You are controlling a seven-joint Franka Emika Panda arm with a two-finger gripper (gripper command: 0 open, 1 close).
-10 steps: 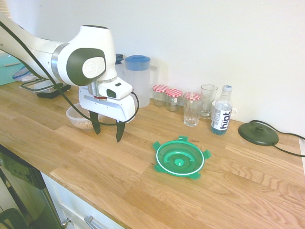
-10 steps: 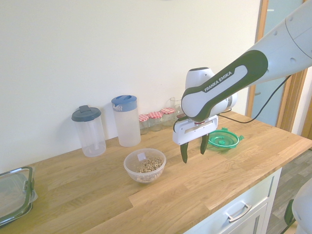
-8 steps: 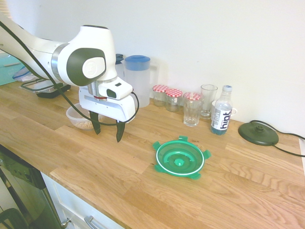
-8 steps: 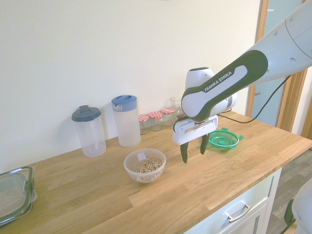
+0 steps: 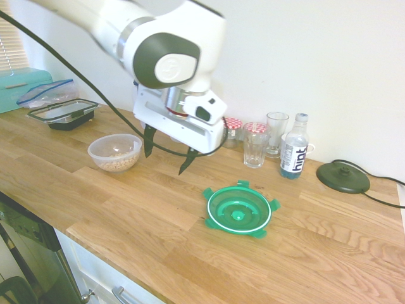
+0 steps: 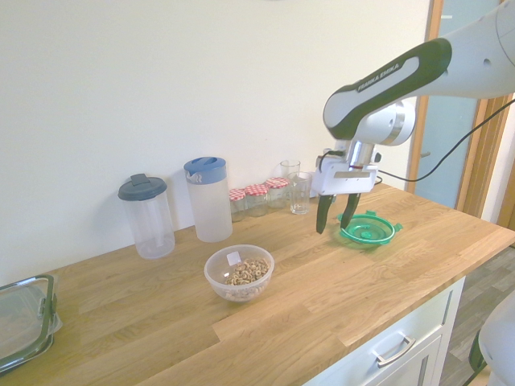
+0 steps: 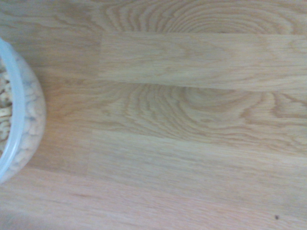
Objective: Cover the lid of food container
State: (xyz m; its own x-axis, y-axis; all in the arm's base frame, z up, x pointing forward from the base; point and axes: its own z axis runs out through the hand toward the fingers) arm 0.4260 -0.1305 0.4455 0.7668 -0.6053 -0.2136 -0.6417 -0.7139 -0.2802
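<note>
The green round lid (image 5: 238,211) lies flat on the wooden counter, its ridged side up, and shows again in the second exterior view as the lid (image 6: 368,230). The food container (image 5: 115,152), a small clear bowl with beige cereal bits, stands uncovered further along the counter (image 6: 239,273); its rim (image 7: 19,120) edges the wrist view. My gripper (image 5: 166,159) hangs open and empty above the bare wood between bowl and lid, nearer the lid (image 6: 332,226). It touches nothing.
Along the wall stand two clear jugs with blue lids (image 6: 208,197), red-lidded jars (image 5: 234,124), drinking glasses (image 5: 255,144) and a water bottle (image 5: 293,153). A black disc with a cord (image 5: 343,177) lies at the far right. A black-rimmed clear box (image 5: 63,113) sits at the far left.
The arm has risen and swung away from the bowl toward the lid. The gripper stays open; lid and bowl have not moved.
</note>
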